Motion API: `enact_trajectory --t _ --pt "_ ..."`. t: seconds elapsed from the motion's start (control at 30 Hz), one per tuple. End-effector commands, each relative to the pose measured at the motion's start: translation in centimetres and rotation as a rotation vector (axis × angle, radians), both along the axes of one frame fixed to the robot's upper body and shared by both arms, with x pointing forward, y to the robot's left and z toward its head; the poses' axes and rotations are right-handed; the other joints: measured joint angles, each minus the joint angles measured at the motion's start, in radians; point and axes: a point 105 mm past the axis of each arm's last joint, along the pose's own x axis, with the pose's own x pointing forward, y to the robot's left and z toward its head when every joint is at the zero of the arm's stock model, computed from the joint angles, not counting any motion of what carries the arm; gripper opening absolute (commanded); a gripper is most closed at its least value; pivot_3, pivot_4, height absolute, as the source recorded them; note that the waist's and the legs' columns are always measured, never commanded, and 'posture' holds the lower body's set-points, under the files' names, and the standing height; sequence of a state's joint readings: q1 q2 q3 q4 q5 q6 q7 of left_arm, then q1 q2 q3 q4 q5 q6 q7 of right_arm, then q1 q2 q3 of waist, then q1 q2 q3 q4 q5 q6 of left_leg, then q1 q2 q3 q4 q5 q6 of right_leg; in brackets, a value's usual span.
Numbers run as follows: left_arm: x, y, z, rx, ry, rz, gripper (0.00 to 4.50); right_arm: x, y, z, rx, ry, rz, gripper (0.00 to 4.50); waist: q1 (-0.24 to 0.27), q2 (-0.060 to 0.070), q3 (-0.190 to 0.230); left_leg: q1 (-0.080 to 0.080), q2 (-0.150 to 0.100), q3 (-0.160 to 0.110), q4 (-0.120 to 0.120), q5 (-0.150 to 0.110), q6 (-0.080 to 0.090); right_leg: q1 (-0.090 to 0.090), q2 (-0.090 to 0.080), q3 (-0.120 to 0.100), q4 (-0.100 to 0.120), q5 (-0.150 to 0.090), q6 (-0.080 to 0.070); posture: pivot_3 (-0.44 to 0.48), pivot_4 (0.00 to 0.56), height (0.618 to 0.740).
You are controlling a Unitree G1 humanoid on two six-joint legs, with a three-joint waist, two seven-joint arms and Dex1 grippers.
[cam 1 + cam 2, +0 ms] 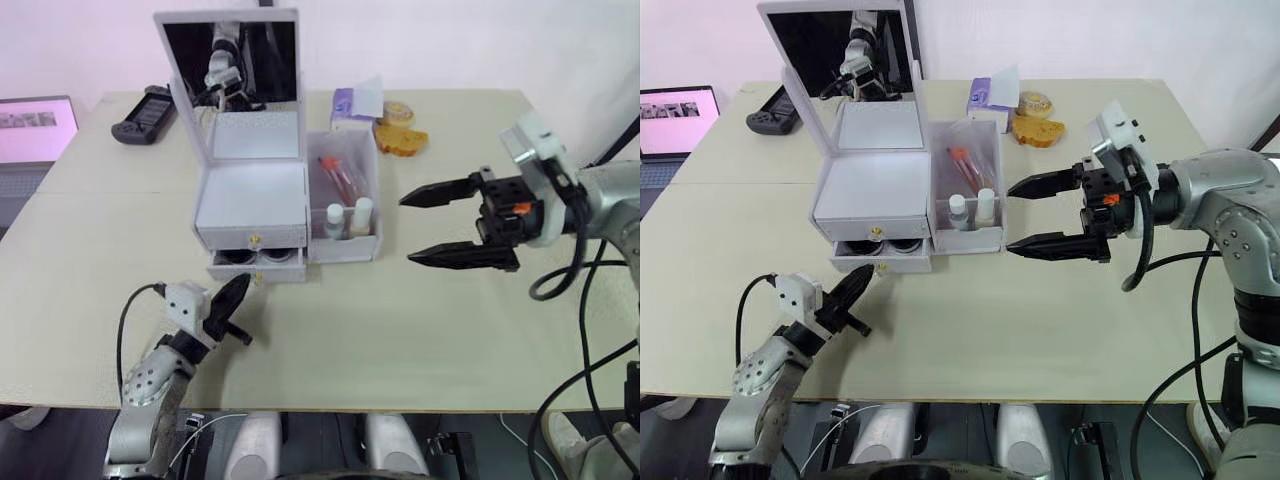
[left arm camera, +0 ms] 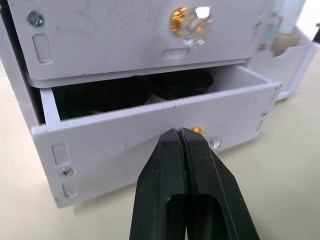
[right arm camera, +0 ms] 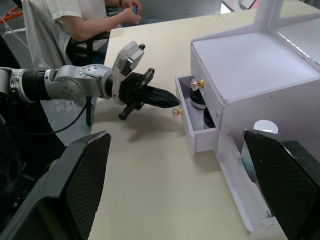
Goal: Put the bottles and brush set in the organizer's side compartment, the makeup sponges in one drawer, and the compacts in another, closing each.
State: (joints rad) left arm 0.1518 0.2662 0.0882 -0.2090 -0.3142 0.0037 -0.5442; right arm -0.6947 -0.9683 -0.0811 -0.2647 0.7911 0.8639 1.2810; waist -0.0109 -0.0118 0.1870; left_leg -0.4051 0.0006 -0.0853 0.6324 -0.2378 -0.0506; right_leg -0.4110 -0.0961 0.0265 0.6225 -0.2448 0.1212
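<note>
left gripper (image 2: 181, 132) pressed together at lower drawer (image 2: 150, 135) knob, drawer ajar with compacts (image 2: 125, 92) inside | right gripper (image 1: 438, 222) spread wide beside side compartment (image 1: 345, 245)

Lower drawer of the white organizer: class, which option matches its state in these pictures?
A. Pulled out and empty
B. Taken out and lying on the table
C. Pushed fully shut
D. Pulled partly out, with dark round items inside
D. The lower drawer juts out past the shut upper drawer, dark round compacts sit inside it, and the left hand, fingers together, points at its small gold knob.
</note>
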Motion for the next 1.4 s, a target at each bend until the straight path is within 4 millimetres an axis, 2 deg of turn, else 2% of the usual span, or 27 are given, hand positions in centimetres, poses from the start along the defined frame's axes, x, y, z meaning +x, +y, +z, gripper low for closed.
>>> enact_trajectory --t 0.03,0.33,0.63,0.87,1.03,1.2,1.4 --pt "1.3 0.8 -0.4 0.073 0.000 0.022 0.04 0.0 -0.1 1.2 -0.004 -0.065 -0.009 4.50 0.000 0.000 0.000 0.000 0.000 0.000 0.000 0.000 0.000 0.000 0.000 0.000 0.000 0.000 0.000 0.000 0.150 0.740" --pt "3.4 0.7 0.5 0.016 -0.037 0.023 0.04 0.4 -0.7 0.8 -0.010 -0.056 -0.075 4.50 0.006 0.000 0.000 0.000 0.000 -0.001 0.001 0.000 0.000 0.000 0.000 0.000 0.003 0.000 0.000 0.000 0.150 0.740" --pt "3.9 0.8 0.4 0.022 -0.039 0.006 0.04 1.4 -2.5 -1.7 -0.035 -0.022 -0.177 4.50 0.015 0.000 0.000 0.001 0.000 -0.001 0.002 0.000 -0.001 0.000 0.000 0.000 0.004 0.000 0.000 0.000 0.150 0.740" --pt "1.5 -2.8 1.1 -0.030 -0.032 -0.172 0.04 1.6 -2.5 -2.2 -0.022 -0.019 -0.190 4.50 0.015 0.000 0.000 0.001 0.000 0.000 0.001 0.000 -0.001 0.000 0.000 0.000 0.004 0.000 0.001 0.000 0.150 0.740" --pt "1.5 -3.9 1.3 -0.040 -0.023 -0.189 0.04 1.7 -2.5 -2.2 -0.017 -0.021 -0.194 4.50 0.018 0.000 0.000 0.001 0.000 0.000 0.002 0.000 -0.001 0.000 0.000 0.000 0.004 0.000 0.000 0.000 0.150 0.740" --pt "2.4 -3.6 1.1 -0.016 -0.019 -0.164 0.04 1.7 -2.4 -2.2 -0.014 -0.025 -0.196 4.50 0.018 0.000 0.000 0.001 0.000 0.000 0.001 0.000 -0.001 0.000 0.000 0.000 0.004 0.000 0.000 0.000 0.150 0.740" --pt "3.0 -1.9 1.6 -0.017 -0.035 -0.104 0.04 1.6 -2.4 -2.0 -0.010 -0.030 -0.201 4.50 0.017 0.000 0.000 0.001 0.000 -0.001 0.001 0.000 -0.001 0.000 0.000 0.000 0.004 0.000 0.000 0.000 0.150 0.740"
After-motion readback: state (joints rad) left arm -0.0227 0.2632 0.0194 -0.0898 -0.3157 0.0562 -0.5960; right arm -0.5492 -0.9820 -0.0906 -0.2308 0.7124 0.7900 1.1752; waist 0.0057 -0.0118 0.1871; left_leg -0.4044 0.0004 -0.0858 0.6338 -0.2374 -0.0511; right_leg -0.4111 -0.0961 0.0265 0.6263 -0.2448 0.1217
